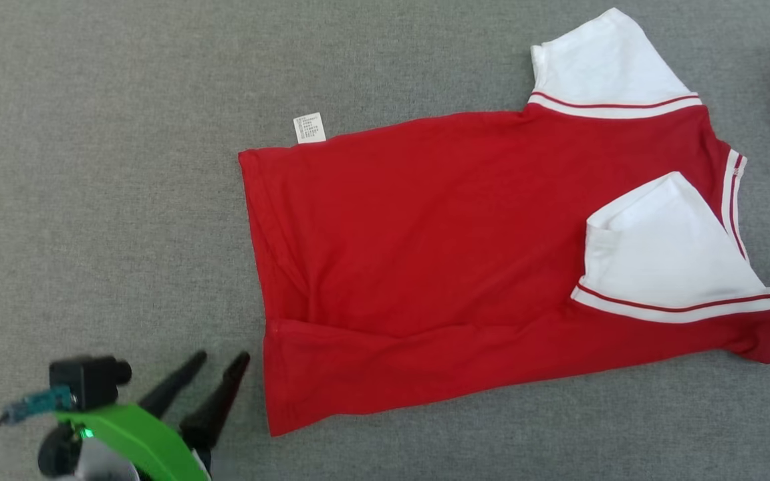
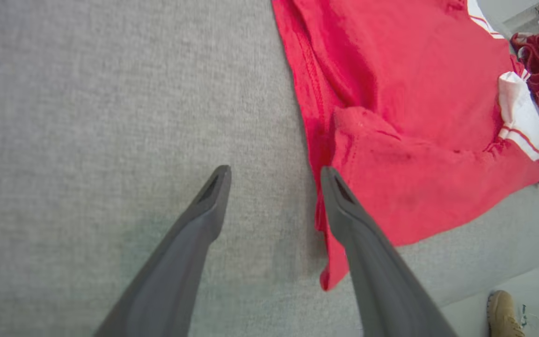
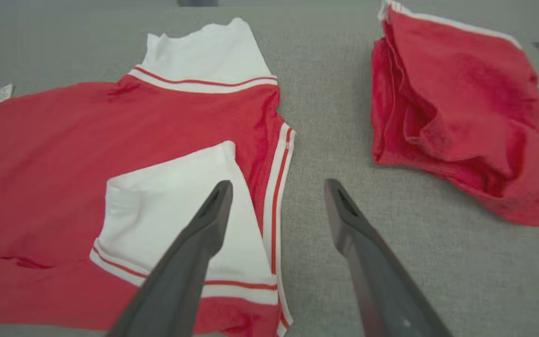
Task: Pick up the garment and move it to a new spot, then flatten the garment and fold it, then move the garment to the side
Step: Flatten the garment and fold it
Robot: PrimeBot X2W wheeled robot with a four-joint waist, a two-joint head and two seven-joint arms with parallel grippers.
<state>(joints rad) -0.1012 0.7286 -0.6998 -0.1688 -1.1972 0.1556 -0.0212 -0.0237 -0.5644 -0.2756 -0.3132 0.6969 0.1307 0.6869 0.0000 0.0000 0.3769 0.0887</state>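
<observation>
Garment (image 1: 425, 254) flat on table (image 1: 91, 167), one long edge folded in. Left hand (image 1: 220, 359) fingers apart, beside its hem corner. Right hand (image 3: 277, 185) fingers apart over its collar edge. For far-edge fold, pinch both ends and lift evenly.

Bright, even, diffuse light, prob. from overhead. Head view sharp on garment, left gripper blurred. Faint soft shadow under left gripper (image 2: 275, 172) on grey surface (image 2: 87, 117). Wide-angle bending at wrist-view edges; garment (image 2: 414, 93) weave soft, slightly blurred there.
</observation>
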